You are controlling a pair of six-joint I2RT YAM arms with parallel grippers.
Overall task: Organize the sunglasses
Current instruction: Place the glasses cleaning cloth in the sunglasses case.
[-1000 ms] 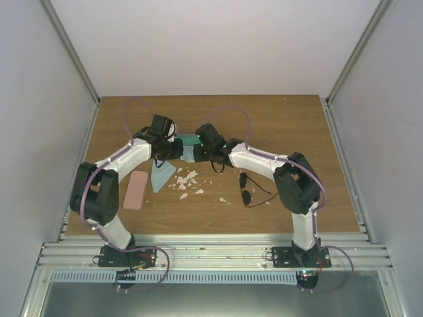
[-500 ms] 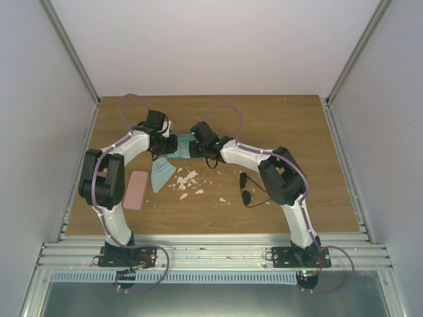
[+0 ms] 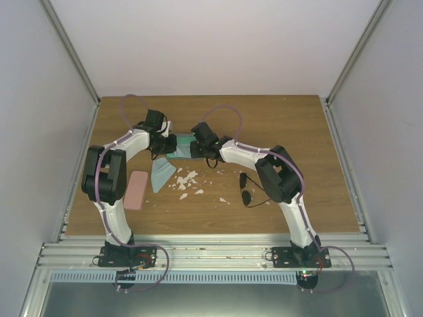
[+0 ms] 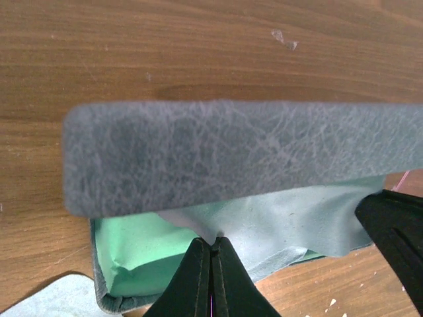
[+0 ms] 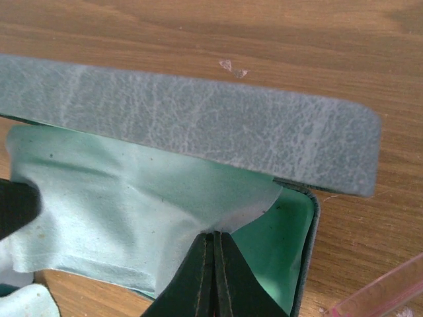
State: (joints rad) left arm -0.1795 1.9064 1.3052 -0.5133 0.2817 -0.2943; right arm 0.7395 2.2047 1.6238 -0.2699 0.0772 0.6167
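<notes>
Overhead, the wrists hide from us the left gripper [image 4: 211,247], right gripper [image 5: 213,239] and most of the blue-grey case [image 3: 182,146]; white scraps [image 3: 186,179] at its 6 o'clock are too small to identify; right wrist view: a pink-edged object [image 5: 386,290] is cropped at 5 o'clock.

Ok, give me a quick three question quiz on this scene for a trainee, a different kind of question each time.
1. Fill in: the black sunglasses lie on the table beside the ____ arm.
2. True or false: the grey case is open.
3. The left gripper and the right gripper are both shut on: A nothing, B the light blue cloth, C the black sunglasses.
Key: 1 the right arm. 2 true, its green lining shows. 3 B.
</notes>
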